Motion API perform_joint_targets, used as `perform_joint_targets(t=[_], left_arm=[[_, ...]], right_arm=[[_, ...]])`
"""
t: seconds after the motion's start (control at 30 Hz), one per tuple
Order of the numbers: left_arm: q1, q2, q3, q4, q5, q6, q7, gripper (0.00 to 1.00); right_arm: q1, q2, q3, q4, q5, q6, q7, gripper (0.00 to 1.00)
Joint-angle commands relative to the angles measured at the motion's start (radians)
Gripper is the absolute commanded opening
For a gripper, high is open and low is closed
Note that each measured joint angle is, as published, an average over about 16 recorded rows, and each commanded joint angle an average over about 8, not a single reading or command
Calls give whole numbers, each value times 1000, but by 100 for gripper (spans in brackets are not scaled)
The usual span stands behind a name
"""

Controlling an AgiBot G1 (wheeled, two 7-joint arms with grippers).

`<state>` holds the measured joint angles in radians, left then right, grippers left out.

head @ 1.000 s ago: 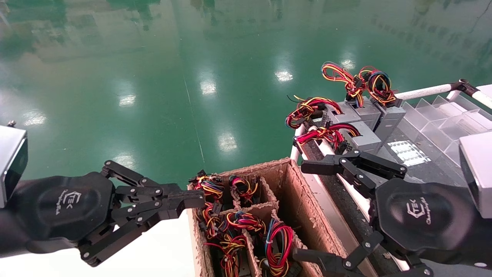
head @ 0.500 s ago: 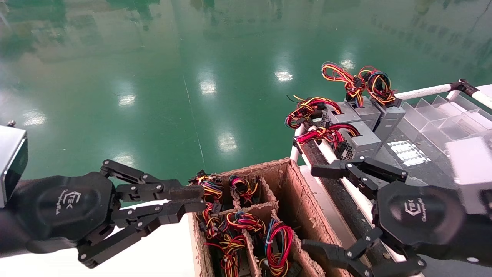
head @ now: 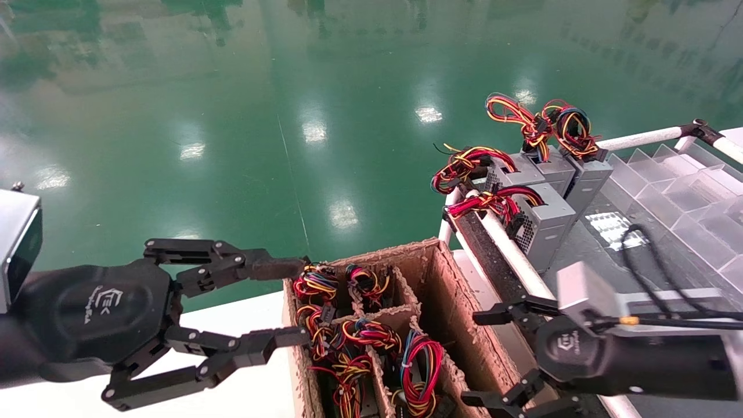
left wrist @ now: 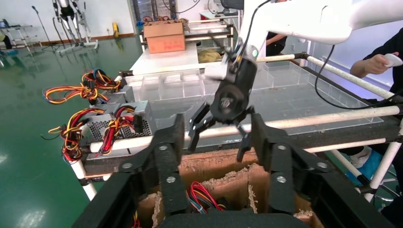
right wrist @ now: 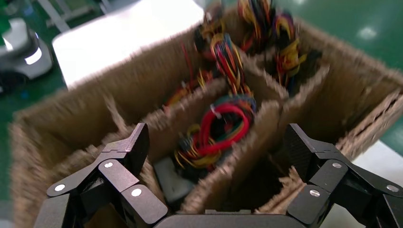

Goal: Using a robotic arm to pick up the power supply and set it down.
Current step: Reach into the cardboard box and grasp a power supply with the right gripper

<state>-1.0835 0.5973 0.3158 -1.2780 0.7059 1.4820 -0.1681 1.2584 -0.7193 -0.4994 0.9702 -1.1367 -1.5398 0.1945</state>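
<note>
Several power supplies stand on end in a partitioned cardboard box [head: 453,290], wire bundles on top. One power supply with a red and blue wire loop [head: 421,360] sits in a near compartment; the right wrist view shows its loop [right wrist: 223,126] and grey body [right wrist: 173,179]. My right gripper [head: 479,358] hovers open over the box's right side, just right of that unit, holding nothing. My left gripper [head: 287,302] is partly open at the box's left edge, also holding nothing. In the left wrist view, the right gripper [left wrist: 217,147] hangs above the box's far wall [left wrist: 214,168].
More grey power supplies [head: 543,217] with red and yellow wire loops lie on a pipe-framed rack [head: 511,255] to the right of the box. Clear plastic dividers [head: 691,191] sit further right. A white tabletop [head: 249,313] lies under my left gripper, with green floor beyond.
My left gripper has spread from nearly closed to partly open. My right arm has turned and dropped from above the rack towards the box's right side, staying open.
</note>
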Motion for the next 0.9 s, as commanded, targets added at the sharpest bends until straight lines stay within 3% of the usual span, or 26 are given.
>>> perform_joint_targets(t=[0.03,0.07,0.3,0.33,0.9], left_arm=[[0,0,0,0,0,0,0,100],[0,0,0,0,0,0,0,100],[0,0,0,0,0,0,0,100],[0,0,0,0,0,0,0,100],[0,0,1,0,-1,0,0,100]], right_arm=[[28,-28,-27,-43,-48,-7,-18,100],[38,-43,-35,-64,-63,-6,-37,93],[92,-125,-67,-165,-118,-4,-174,6],[98,-134,-71,-172,-124,-2,-190,0],[113,-202,-103,-143,-209,70,-350,0]])
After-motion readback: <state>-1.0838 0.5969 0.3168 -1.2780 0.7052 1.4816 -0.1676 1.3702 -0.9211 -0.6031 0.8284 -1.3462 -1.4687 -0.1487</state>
